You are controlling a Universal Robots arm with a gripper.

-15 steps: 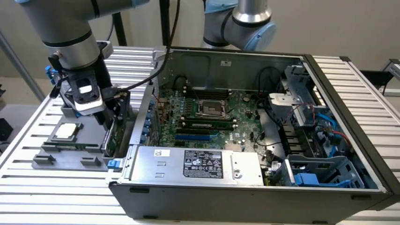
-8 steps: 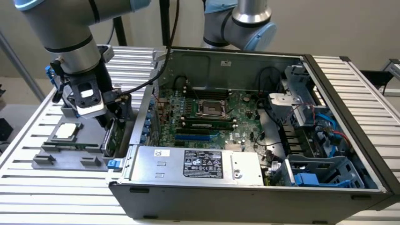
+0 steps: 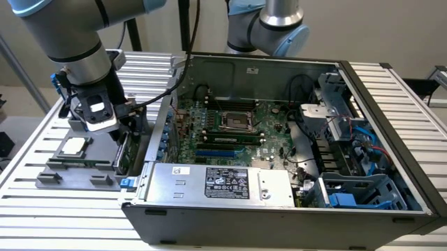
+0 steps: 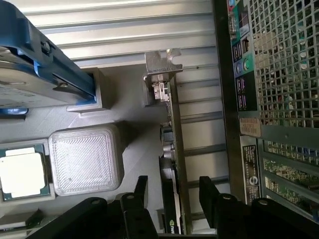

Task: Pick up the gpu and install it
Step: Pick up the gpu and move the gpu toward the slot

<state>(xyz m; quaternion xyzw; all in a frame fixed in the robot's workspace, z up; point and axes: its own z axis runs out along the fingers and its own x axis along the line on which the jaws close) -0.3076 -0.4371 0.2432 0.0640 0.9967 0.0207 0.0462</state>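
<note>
The gpu (image 4: 175, 149) stands on edge in a grey holder (image 4: 134, 144), seen edge-on with its silver bracket (image 4: 162, 62) at the far end. My gripper (image 4: 173, 194) is open and straddles the card, one black finger (image 4: 141, 191) on each side with a gap to the card. In the exterior view the gripper (image 3: 123, 130) hangs over the green card (image 3: 120, 155), just outside the open computer case (image 3: 279, 68), at the exterior view's left.
The grey holder (image 3: 70, 175) also carries a processor chip (image 3: 75, 146) and a silver hard drive in a blue carrier (image 4: 35, 74). The case's rear wall (image 4: 234, 99) runs close beside the card. Inside lie the motherboard (image 3: 231, 125) and power supply (image 3: 216, 183).
</note>
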